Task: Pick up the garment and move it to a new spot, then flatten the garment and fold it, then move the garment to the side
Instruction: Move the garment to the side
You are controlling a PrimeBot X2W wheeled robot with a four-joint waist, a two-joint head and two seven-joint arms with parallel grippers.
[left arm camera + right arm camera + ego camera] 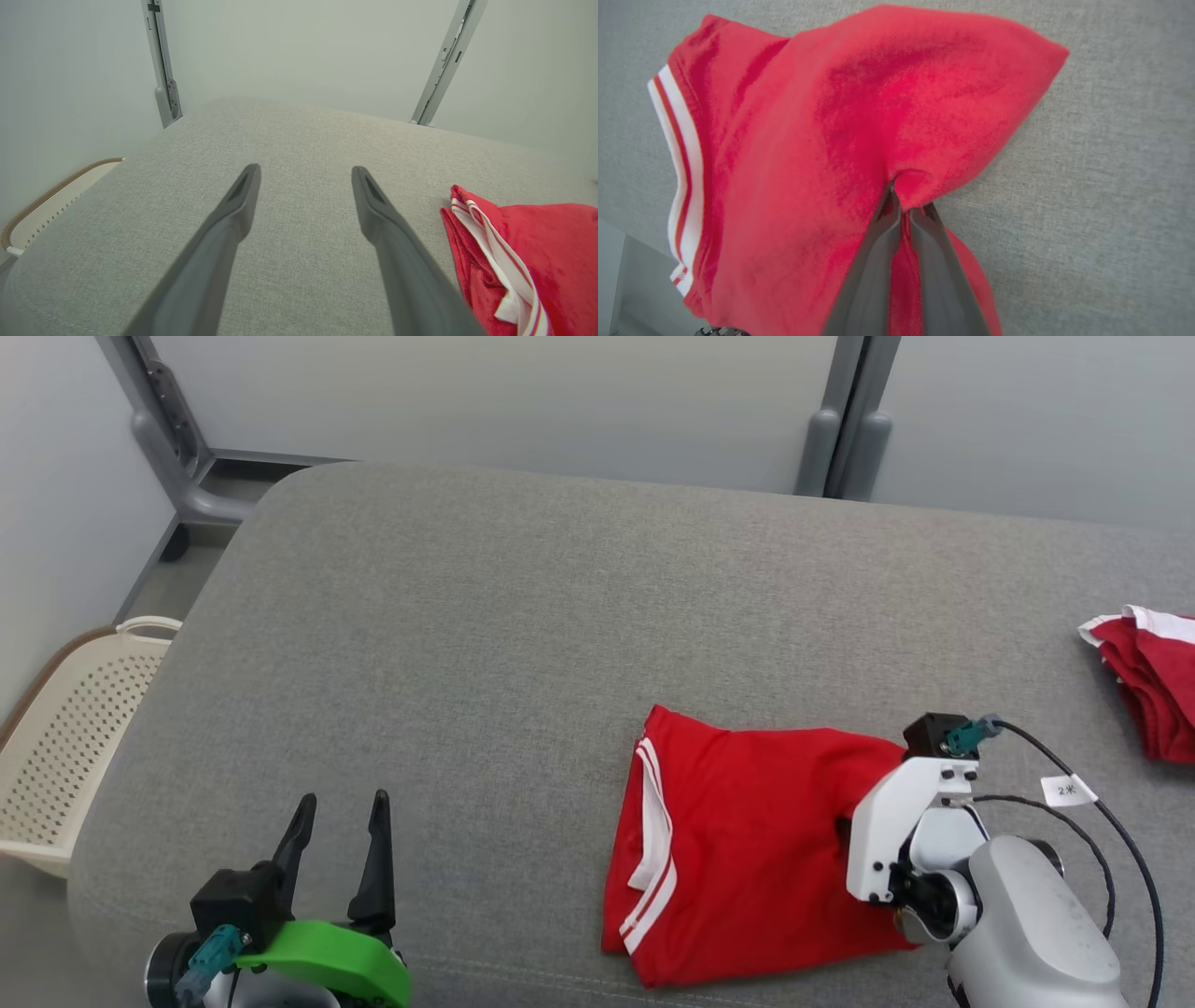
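Note:
A folded red garment (747,840) with white stripes along its left edge lies on the grey cushion (523,644), right of centre near the front. In the right wrist view my right gripper (902,198) is shut on a pinch of the garment (859,116) at its right edge, with the red cloth bunched between the fingertips. In the head view the white wrist hides those fingers at the garment's right side. My left gripper (341,812) hovers open over bare cushion at the lower left, well apart from the garment (537,252), which shows to its right.
Another red and white cloth (1153,672) lies at the cushion's right edge. A cream perforated basket (65,737) stands on the floor to the left. Grey metal posts (840,429) rise behind the cushion against a pale wall. A black cable (1111,840) trails from my right wrist.

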